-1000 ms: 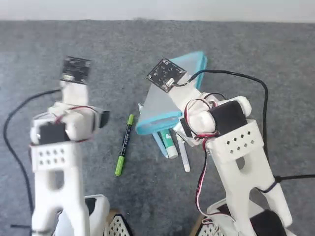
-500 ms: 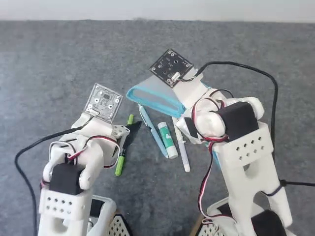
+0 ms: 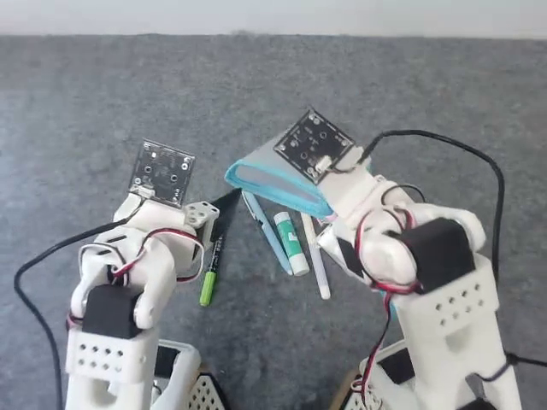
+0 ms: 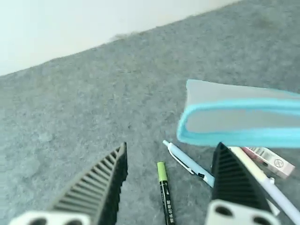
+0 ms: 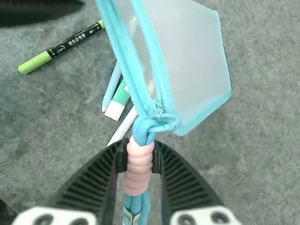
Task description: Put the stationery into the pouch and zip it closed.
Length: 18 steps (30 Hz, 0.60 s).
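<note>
Left tool: jaws spread wide, hovering over green marker on grey carpeted bench. Pouch held clear of bench, end toward left arm. Blue pen, green-white stick and white pen loose beneath it. Right tool pinching pouch's zipper end at pink ring. Step: readying pouch, by look. Next: left clamps rim at pouch's free end.

Soft, even light fills the mat; the pen just ahead of the left gripper casts barely a shadow. Beyond that gripper the wall glows pale, nearly washed out. The pouch in the right gripper lets light through, matte.
</note>
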{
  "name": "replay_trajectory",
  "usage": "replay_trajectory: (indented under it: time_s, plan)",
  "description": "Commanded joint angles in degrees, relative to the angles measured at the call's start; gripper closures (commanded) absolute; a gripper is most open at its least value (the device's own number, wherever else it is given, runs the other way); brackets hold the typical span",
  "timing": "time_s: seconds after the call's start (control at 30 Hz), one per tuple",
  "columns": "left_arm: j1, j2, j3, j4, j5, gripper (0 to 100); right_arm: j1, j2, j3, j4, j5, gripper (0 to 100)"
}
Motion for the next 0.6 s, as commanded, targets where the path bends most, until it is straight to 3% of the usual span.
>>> replay_trajectory:
  time_s: [0.0,0.37,0.57]
  plan:
    - [-0.4,-0.7,0.7,-2.3,1.0,72,0.5,-2.9,-0.1,2.1,-0.8,99.2]
    - [-0.6,-0.5,2.6,-6.9,1.0,72,-3.9,-3.4,1.8,2.2,-0.8,99.2]
    - [-1.0,8.2,3.0,-10.4,0.7,72,-3.8,-3.5,1.8,2.2,-0.7,99.2]
